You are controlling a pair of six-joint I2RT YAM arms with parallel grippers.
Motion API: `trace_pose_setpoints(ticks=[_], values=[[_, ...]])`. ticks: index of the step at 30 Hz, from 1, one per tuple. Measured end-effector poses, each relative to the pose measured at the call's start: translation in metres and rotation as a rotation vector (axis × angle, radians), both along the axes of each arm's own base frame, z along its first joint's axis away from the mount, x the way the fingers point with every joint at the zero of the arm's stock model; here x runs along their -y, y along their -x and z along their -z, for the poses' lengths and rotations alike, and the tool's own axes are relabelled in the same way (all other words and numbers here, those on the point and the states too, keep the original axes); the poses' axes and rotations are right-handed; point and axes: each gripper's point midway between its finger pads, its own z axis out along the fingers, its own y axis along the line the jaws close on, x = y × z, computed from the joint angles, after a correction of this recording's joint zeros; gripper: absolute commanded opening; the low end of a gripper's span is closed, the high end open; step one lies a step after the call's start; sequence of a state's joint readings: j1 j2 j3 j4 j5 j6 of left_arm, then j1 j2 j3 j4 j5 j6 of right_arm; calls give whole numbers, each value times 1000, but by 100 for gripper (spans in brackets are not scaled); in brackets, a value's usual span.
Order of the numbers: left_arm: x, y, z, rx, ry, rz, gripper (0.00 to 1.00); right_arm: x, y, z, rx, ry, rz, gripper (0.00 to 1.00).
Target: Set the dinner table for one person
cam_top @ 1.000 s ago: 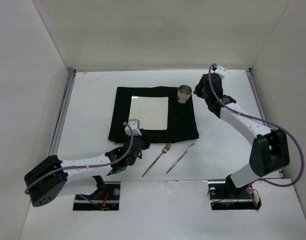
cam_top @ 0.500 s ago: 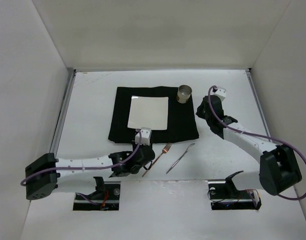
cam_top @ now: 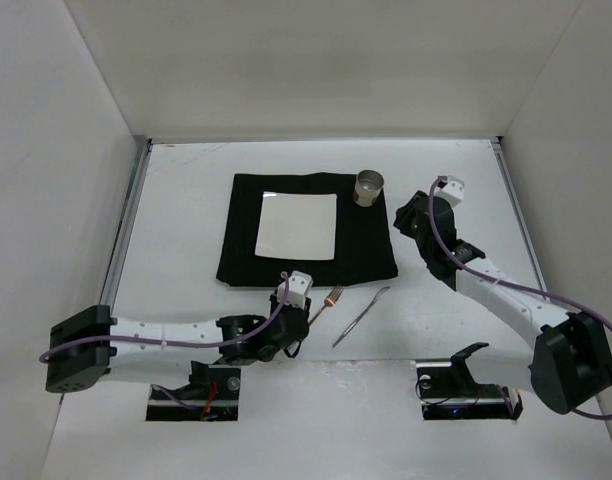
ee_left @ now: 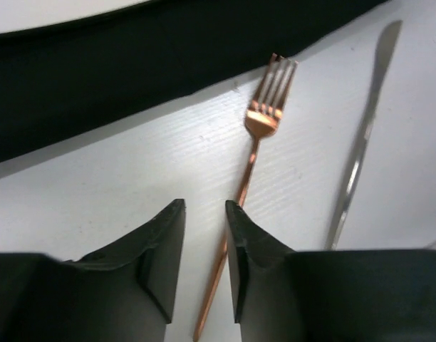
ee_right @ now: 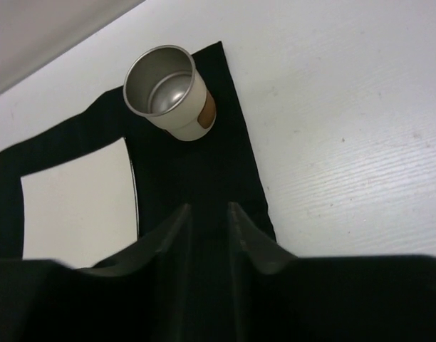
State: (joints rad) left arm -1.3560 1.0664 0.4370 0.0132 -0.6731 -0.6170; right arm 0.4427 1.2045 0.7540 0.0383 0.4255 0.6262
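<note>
The white dinner table (cam_top: pixel 181 200) holds a black mat (cam_top: pixel 371 250) with a square pale plate (cam_top: pixel 298 224) and a metal cup (cam_top: pixel 368 187) on it. A copper fork (cam_top: pixel 331 298) and a silver knife (cam_top: pixel 362 315) lie on the table just near of the mat. My left gripper (cam_top: pixel 289 325) is low over the fork's handle. In the left wrist view the fork (ee_left: pixel 265 114) runs into the narrow gap of the open gripper (ee_left: pixel 205 212), and the knife (ee_left: pixel 360 142) lies to its right. My right gripper (ee_right: pixel 209 210) is open and empty over the mat's right edge, just near of the cup (ee_right: pixel 168 89).
Metal rails (cam_top: pixel 126 220) run along the table's side edges, and white walls close in the left, right and back. The plate (ee_right: pixel 75 199) lies left of my right gripper on the mat (ee_right: pixel 189 160).
My left gripper has moved right and nearer, from the mat's near edge onto the fork's handle. My right arm has drawn back from the cup toward me and lowered.
</note>
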Motion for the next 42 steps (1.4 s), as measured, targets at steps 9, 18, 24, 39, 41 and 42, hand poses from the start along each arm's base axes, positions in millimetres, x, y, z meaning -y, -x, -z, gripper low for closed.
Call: trace_pose_setpoints(ticks=[9,18,24,39,41,42], values=[[16,26,24,-59,-49,153,37,7,1,13,2,-4,17,48],[10,27,52,-82,-165,177,40,1,-1,10,18,-26,-14,49],[14,23,55,-74,-172,177,39,-1,-1,9,23,-31,-19,49],[27,29,52,-138,-129,240,6,14,1,-4,64,-53,7,51],[24,30,44,-136,-118,243,6,13,1,-4,63,-57,5,51],[24,30,38,-130,-103,243,6,13,1,-4,63,-58,3,51]])
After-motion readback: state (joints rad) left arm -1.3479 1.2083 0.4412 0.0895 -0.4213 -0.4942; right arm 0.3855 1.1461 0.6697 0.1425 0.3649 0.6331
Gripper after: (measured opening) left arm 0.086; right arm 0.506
